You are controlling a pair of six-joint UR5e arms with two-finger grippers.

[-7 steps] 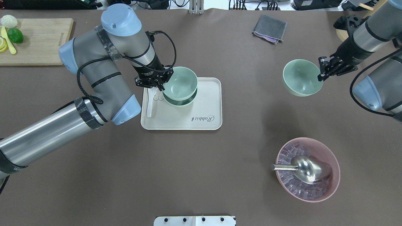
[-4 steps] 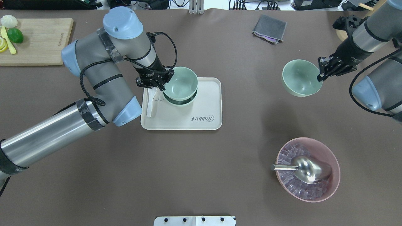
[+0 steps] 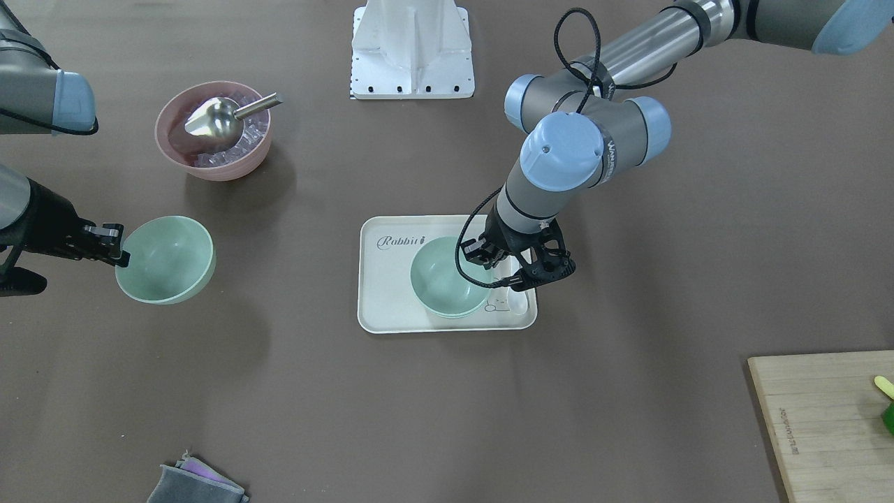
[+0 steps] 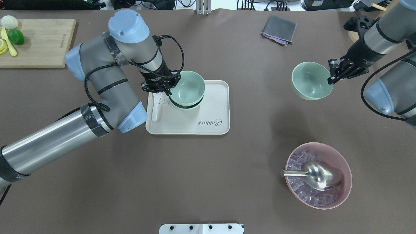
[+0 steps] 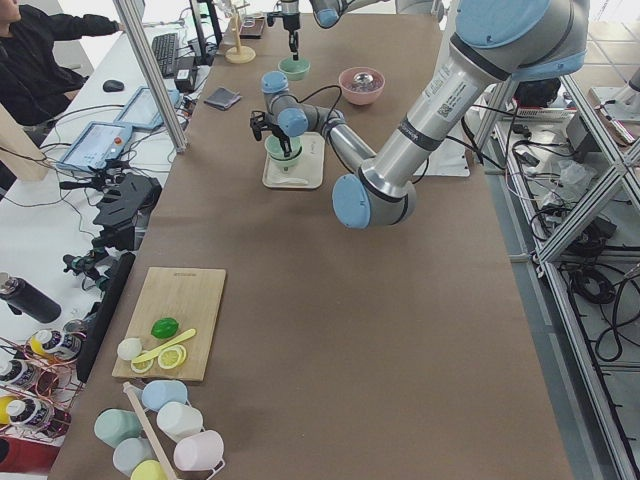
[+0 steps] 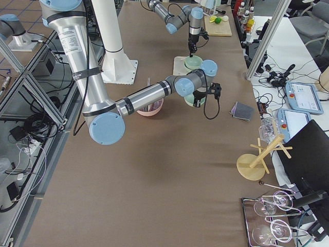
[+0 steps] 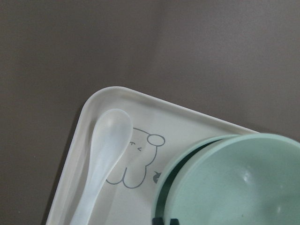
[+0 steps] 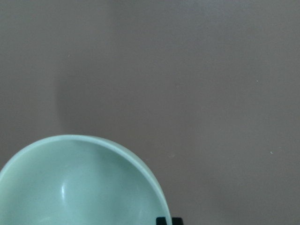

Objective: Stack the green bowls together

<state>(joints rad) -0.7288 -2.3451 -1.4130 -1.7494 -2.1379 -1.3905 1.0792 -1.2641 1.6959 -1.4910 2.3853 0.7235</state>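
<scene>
A: Nearest the robot?
B: Pink bowl (image 4: 347, 167), on the robot's right. It holds ice (image 4: 300, 191) and a metal scoop (image 4: 320, 175), handle pointing left.

A: Next back?
B: White tray (image 4: 201, 125), left of centre. Bottom bowl (image 4: 187, 107) sits on its far part. A pale spoon (image 4: 156, 109) lies on the tray just beside it, along the left rim.

A: L arm?
B: Left gripper (image 4: 168, 89) is clamped on the left rim of the top bowl (image 4: 188, 87). That bowl is upright and partly sunk into the bottom bowl, w/ a dark gap between the two rims (touching or not, can't tell).

A: R side?
B: Right gripper (image 4: 331, 79) pinches the third bowl (image 4: 310, 81) by its right rim. The bowl is mouth up, slightly tilted and held off the table, w/ its shadow on the table. It's well apart from the tray.

A: Far edge?
B: Folded grey cloth (image 4: 279, 29), right of centre. Wood board (image 4: 39, 42) at far left, w/ a lime (image 4: 15, 36) on it.
</scene>
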